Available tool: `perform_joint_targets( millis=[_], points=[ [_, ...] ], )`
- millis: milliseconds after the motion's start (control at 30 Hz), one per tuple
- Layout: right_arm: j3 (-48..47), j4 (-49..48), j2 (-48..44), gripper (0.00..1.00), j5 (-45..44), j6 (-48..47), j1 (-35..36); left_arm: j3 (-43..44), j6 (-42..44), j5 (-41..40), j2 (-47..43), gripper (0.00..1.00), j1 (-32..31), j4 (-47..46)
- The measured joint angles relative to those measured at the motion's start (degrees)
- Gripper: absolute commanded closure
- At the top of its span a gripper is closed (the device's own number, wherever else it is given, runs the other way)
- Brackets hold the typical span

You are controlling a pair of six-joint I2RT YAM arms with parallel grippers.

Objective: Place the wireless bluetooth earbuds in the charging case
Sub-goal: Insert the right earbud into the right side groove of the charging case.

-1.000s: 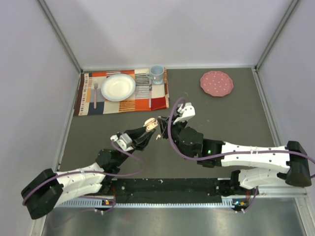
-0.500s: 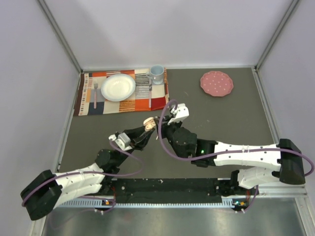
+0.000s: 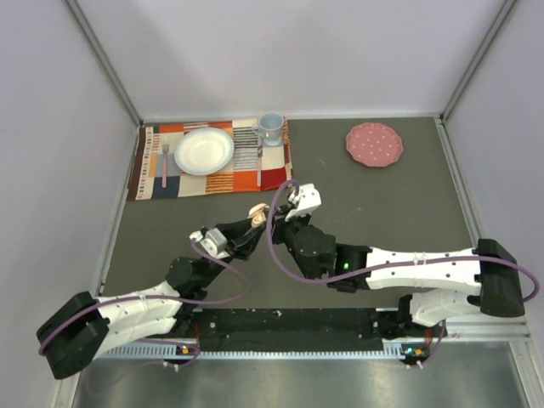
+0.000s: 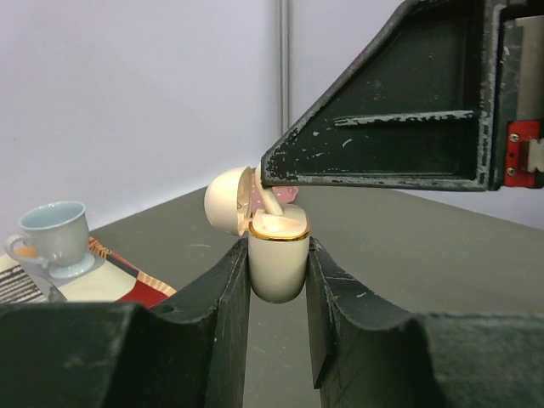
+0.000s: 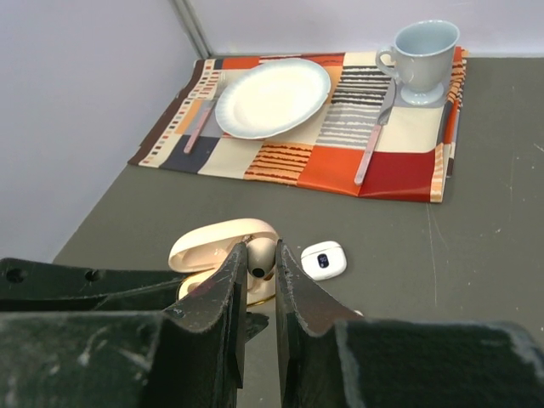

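Dark grey table. A striped placemat lies at the far left, with a white plate, a cup and cutlery on it. A pink dotted plate sits at the far right. The two grippers meet mid-table. The left gripper is clamped on the sides of the cream charging case, holding it upright with the lid flipped open (gold rim showing). The right gripper is pinched tight on a white earbud right at the case mouth, stem pointing down into the opening. A small white rounded piece lies on the table just beside them.
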State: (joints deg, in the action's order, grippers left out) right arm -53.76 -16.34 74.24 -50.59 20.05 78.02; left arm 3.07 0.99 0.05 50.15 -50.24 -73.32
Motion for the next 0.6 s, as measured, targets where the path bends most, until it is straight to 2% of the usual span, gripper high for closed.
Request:
perform_joint_targets(
  millis=[600],
  points=[
    [-0.02,-2.1,0.72,1.0,-2.19,-0.79,1.01,-0.39,-1.27,-1.03,-2.51,1.0,-0.04,1.33]
  ],
)
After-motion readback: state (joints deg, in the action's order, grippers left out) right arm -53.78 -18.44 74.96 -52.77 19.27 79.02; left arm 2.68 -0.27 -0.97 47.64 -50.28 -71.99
